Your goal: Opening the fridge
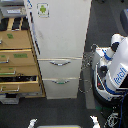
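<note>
The fridge (pixel 62 30) is a tall white unit in the middle of the exterior view. Its large upper door lies flush and carries a green-and-white sticker (pixel 43 9) near the top left corner. A thin vertical handle (pixel 35 35) runs down the door's left edge. Below are two drawers with curved silver handles, the upper (pixel 60 63) and the lower (pixel 61 81), both pushed in. The white-and-blue robot body (pixel 116 70) stands at the exterior view's right, apart from the fridge. One white arm segment (pixel 114 46) rises from it. Two white gripper fingers show at the bottom edge.
A tan wooden drawer cabinet (pixel 17 55) stands against the fridge's left side, with a lower drawer (pixel 15 80) pulled partly out. Cables (pixel 89 62) hang between fridge and robot. Dark floor (pixel 60 110) lies in front. The two small white gripper fingers sit at the bottom edge.
</note>
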Robot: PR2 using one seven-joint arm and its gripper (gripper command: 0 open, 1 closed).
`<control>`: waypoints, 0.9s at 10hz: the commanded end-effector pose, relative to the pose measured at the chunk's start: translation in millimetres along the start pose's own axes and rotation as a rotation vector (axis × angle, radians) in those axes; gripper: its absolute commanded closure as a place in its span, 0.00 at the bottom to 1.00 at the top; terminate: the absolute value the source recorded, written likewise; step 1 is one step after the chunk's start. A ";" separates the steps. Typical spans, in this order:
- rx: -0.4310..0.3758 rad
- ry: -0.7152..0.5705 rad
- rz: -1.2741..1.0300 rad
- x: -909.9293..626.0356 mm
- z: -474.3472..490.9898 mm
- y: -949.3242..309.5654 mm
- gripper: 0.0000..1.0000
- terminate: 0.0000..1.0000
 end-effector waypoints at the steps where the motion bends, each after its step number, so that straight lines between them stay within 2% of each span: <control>1: 0.024 -0.011 0.008 1.0 -2.3 2.7 0.00 0.00; 3: 0.001 0.002 0.056 4.5 0.8 14.9 0.00 0.00; 9: 0.044 0.032 0.137 42.2 0.5 56.6 0.00 0.00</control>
